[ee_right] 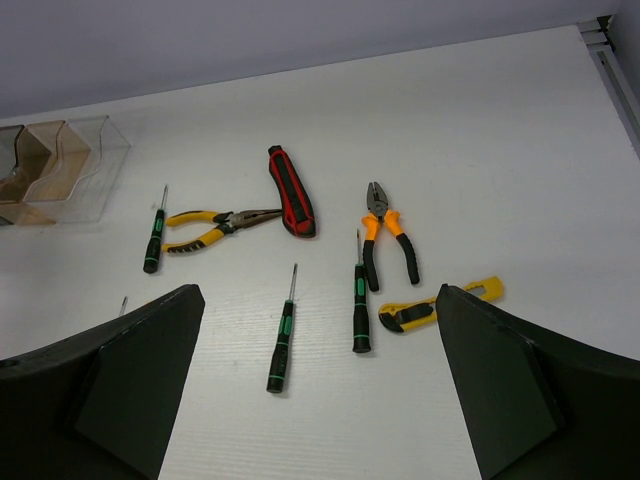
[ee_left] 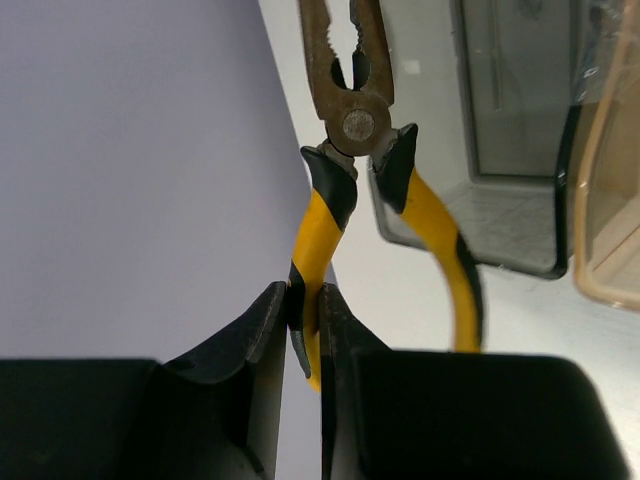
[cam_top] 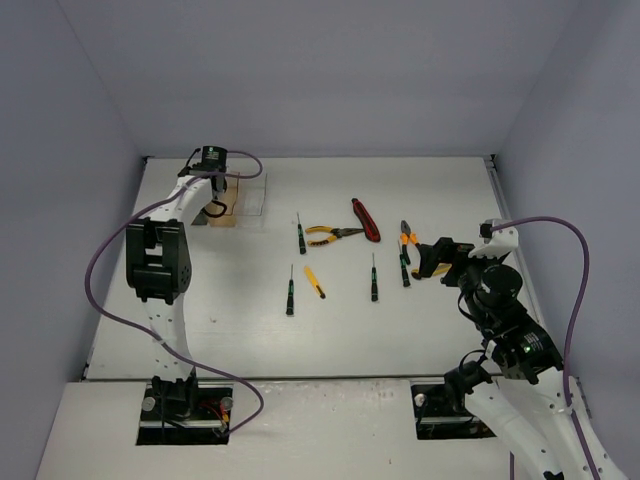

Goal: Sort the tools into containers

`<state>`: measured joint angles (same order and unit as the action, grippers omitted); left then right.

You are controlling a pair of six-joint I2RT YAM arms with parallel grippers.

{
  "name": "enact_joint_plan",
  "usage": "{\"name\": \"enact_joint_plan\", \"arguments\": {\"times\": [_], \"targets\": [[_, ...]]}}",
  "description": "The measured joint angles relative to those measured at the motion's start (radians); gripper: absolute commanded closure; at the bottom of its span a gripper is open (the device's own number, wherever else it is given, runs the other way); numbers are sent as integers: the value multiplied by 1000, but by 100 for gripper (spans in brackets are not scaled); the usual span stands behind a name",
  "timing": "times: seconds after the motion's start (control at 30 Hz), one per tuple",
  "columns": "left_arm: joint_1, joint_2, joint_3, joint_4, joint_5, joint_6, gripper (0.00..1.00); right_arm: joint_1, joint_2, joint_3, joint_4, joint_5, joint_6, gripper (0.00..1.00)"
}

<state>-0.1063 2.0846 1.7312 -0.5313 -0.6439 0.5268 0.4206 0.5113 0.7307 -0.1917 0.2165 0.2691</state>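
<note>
Left fingers [ee_left: 250, 400] are clamped on one yellow-and-black handle of the combination pliers [ee_left: 360, 125], which you see held near the smoky grey bin [ee_left: 520, 215] and the amber bin [ee_left: 612, 200]. Right fingers [ee_right: 140, 380] stand wide apart, holding nothing, over the worktop [ee_right: 480, 130]. On it lie the orange-handled pliers [ee_right: 385, 235], red-handled tool [ee_right: 290, 190], utility knife [ee_right: 440, 305] and screwdrivers [ee_right: 360, 300].

White arm links [cam_top: 176, 204], black joint housings [cam_top: 155, 262], purple cables [cam_top: 89, 285], and matte black claw fingers [ee_left: 262, 345].
</note>
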Motion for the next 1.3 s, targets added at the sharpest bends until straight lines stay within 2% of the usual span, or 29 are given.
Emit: {"name": "enact_joint_plan", "arguments": {"times": [0.17,0.33,0.73,1.1,1.13,1.2,1.3], "targets": [[-9,41,11,1,1,-29,100,0,1,0,0,-1,0,0],[-12,46,32,-5,22,-67,92,0,7,0,0,-1,0,0],[-12,47,58,-60,79,-125,92,0,12,0,0,-8,0,0],[-12,2,5,-86,103,-164,92,0,9,0,0,-13,0,0],[-12,2,5,-86,104,-166,89,0,8,0,0,-13,0,0],[-12,2,5,-88,105,-170,70,0,5,0,0,-13,0,0],[-12,2,6,-95,109,-176,59,0,1,0,0,-14,0,0]]}}
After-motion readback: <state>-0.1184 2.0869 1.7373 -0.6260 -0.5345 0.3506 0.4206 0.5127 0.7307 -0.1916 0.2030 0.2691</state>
